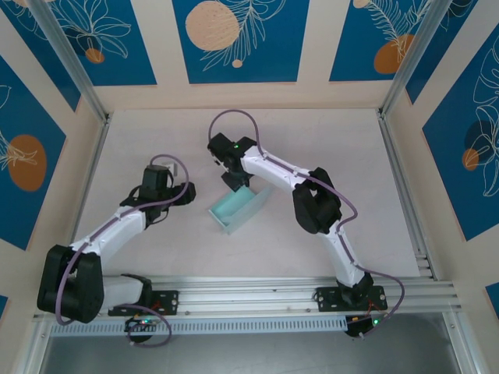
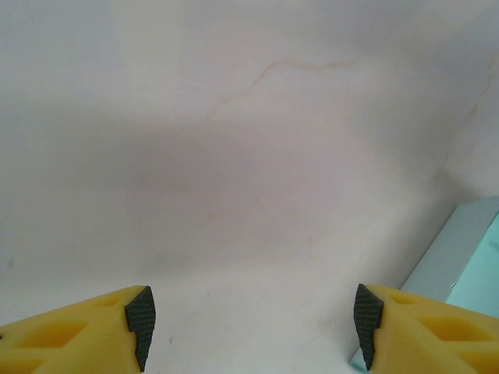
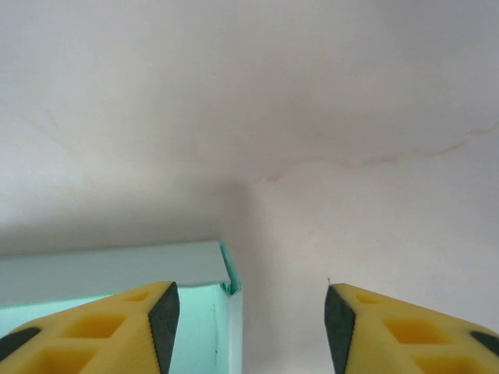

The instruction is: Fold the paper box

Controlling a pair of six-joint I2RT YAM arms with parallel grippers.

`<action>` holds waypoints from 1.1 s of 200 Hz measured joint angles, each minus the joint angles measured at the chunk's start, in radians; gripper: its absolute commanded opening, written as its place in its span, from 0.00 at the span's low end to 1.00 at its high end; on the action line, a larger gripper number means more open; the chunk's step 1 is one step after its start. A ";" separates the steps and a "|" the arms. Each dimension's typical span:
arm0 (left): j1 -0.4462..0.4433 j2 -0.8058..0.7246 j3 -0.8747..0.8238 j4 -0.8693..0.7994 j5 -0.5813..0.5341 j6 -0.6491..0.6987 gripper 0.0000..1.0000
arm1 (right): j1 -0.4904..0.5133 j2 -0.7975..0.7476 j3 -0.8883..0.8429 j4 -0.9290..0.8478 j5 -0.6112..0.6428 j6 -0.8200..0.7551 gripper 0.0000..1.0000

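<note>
The paper box (image 1: 238,209) is a small shallow pale-blue box with raised walls, standing on the table's middle. My right gripper (image 1: 235,181) hangs over the box's far corner. In the right wrist view the right gripper (image 3: 252,326) is open, and the box's corner (image 3: 232,300) stands between its pads without touching either; one wall (image 3: 109,269) runs off to the left. My left gripper (image 1: 189,195) is just left of the box. In the left wrist view the left gripper (image 2: 253,327) is open over bare table, with the box's edge (image 2: 472,253) beside its right finger.
The pale table (image 1: 327,140) is bounded by metal rails (image 1: 401,179) left and right, with patterned blue panels behind. Both arm bases sit on the rail (image 1: 257,296) at the near edge.
</note>
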 measured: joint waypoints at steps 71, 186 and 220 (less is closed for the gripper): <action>0.003 0.140 -0.014 0.061 0.060 -0.011 0.47 | 0.037 -0.075 0.147 -0.058 0.066 0.047 0.56; -0.040 0.367 0.081 0.109 0.176 0.019 0.41 | -0.003 -1.015 -0.906 0.024 0.092 0.766 0.24; -0.040 0.375 0.083 0.118 0.175 0.018 0.40 | -0.007 -1.000 -1.163 0.230 -0.136 0.878 0.21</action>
